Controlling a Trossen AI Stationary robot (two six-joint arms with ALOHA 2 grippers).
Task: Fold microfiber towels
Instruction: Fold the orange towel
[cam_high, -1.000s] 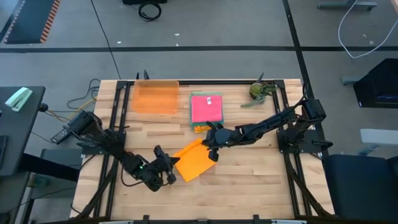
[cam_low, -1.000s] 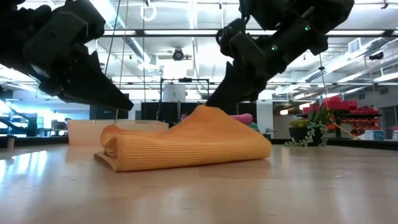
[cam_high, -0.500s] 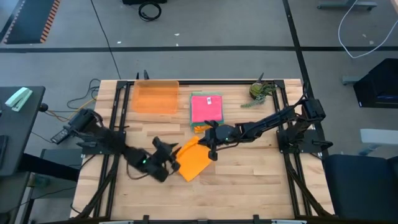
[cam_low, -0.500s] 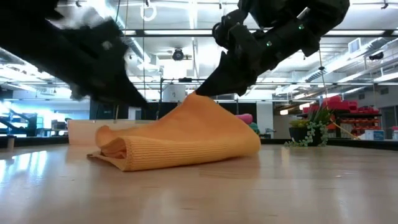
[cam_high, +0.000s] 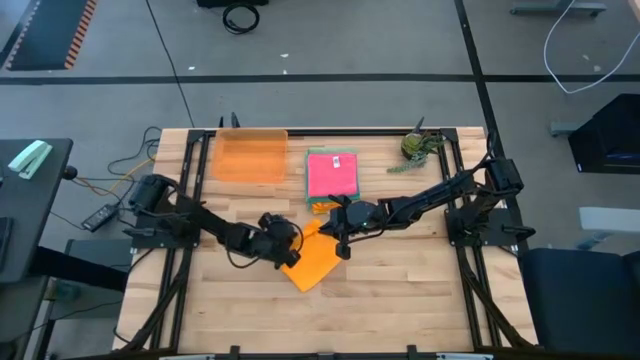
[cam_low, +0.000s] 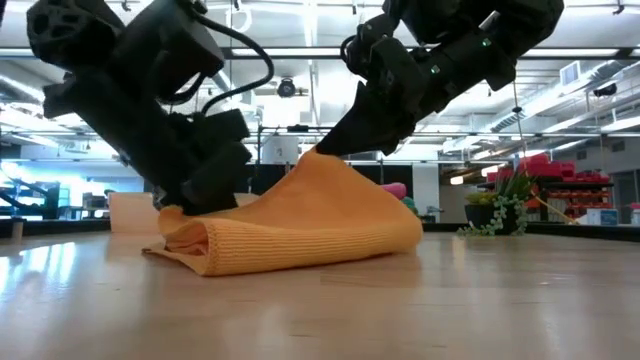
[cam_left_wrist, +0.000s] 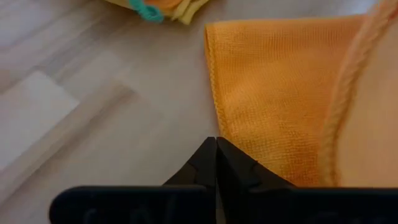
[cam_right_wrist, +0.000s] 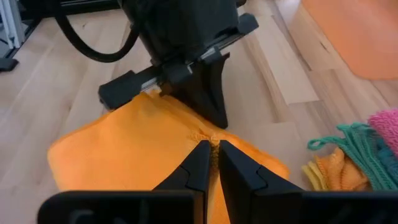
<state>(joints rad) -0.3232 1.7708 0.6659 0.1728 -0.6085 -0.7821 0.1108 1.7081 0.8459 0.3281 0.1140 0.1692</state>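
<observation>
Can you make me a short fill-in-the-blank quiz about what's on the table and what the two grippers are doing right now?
1. The right gripper pinches a raised fold of the ______ towel.
2. The left gripper is shut, its tips at that towel's ______.
3. The top towel on the folded stack is ______.
4. The orange tray sits on the stack's ______ side in the high view.

Missing words: orange; edge; pink; left
</observation>
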